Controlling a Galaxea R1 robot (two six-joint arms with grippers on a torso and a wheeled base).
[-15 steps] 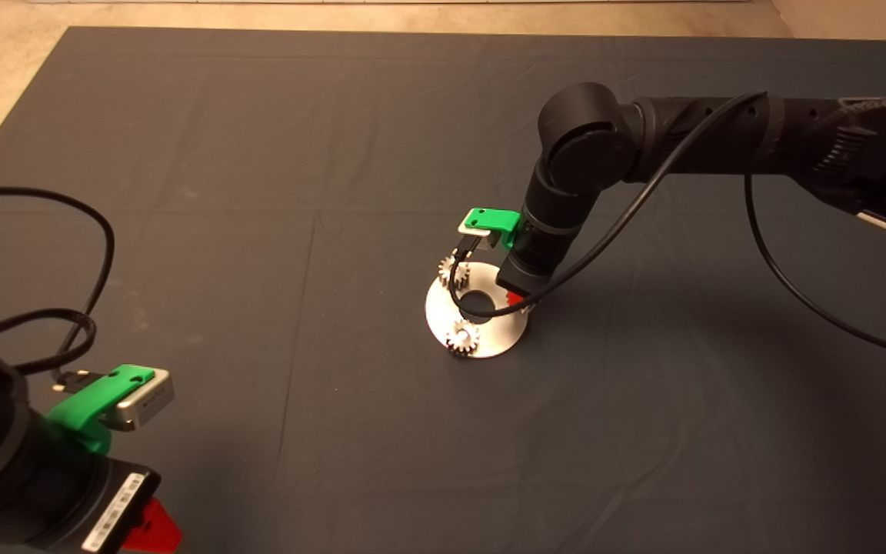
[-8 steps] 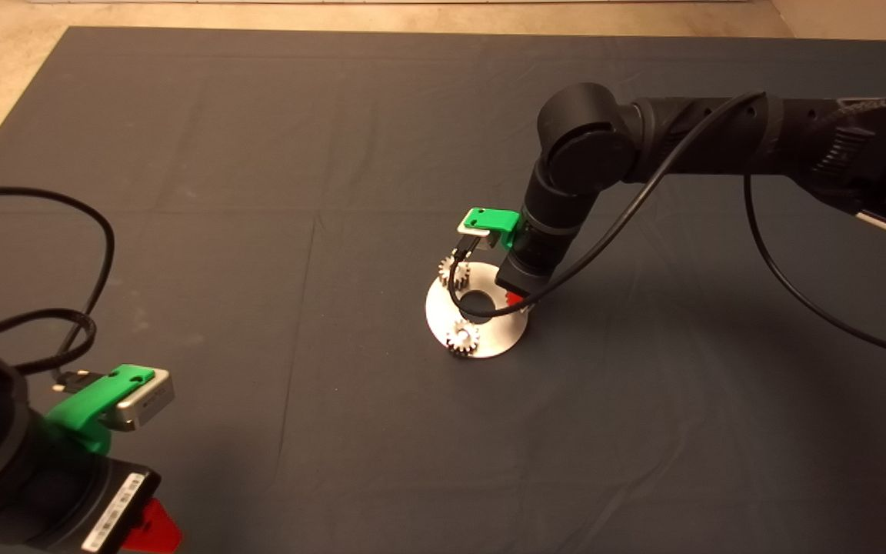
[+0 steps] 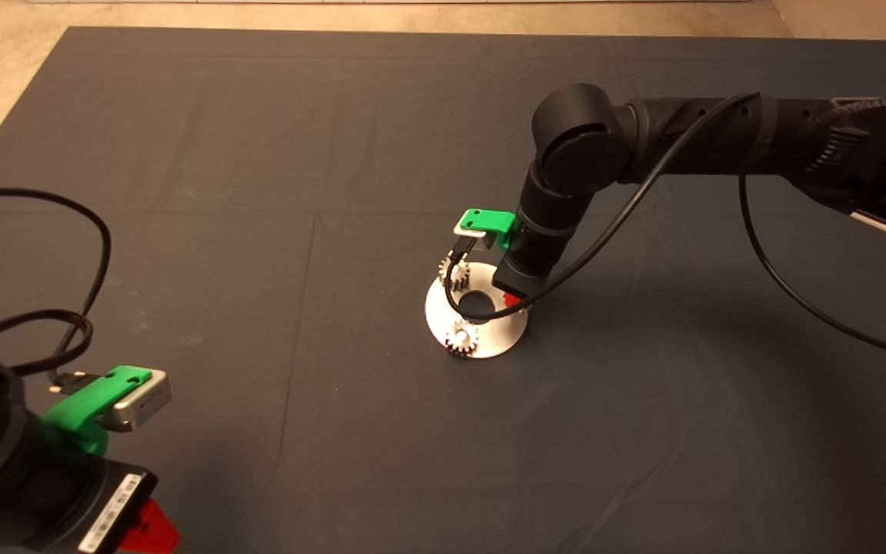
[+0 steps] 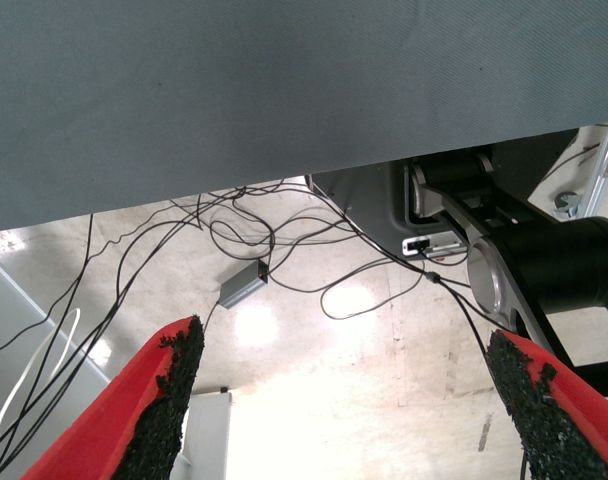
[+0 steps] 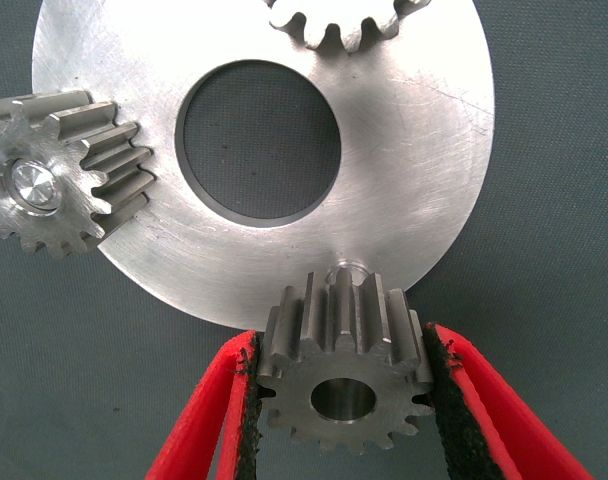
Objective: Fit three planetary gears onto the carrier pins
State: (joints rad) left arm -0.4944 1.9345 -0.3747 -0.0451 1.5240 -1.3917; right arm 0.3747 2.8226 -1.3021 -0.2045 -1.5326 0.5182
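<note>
Currently right end effector (image 5: 344,400) is clenched on a planetary gear (image 5: 342,372), pads touching its teeth on both sides. Gear sits just above the third carrier pin (image 5: 348,268) at the disc (image 5: 424,170) rim, not seated. Two other gears (image 3: 461,338) (image 3: 453,271) are on their pins. Left end effector (image 4: 349,400) is parked at the table's lower left edge, fingers spread wide, holding nothing.

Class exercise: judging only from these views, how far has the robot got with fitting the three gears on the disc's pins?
Two gears sit on pins of the disc: one gear, another gear. The right gripper holds the third gear over the last pin, not yet seated. Lowering and releasing it remain. The left gripper waits open beyond the mat's edge.
</note>
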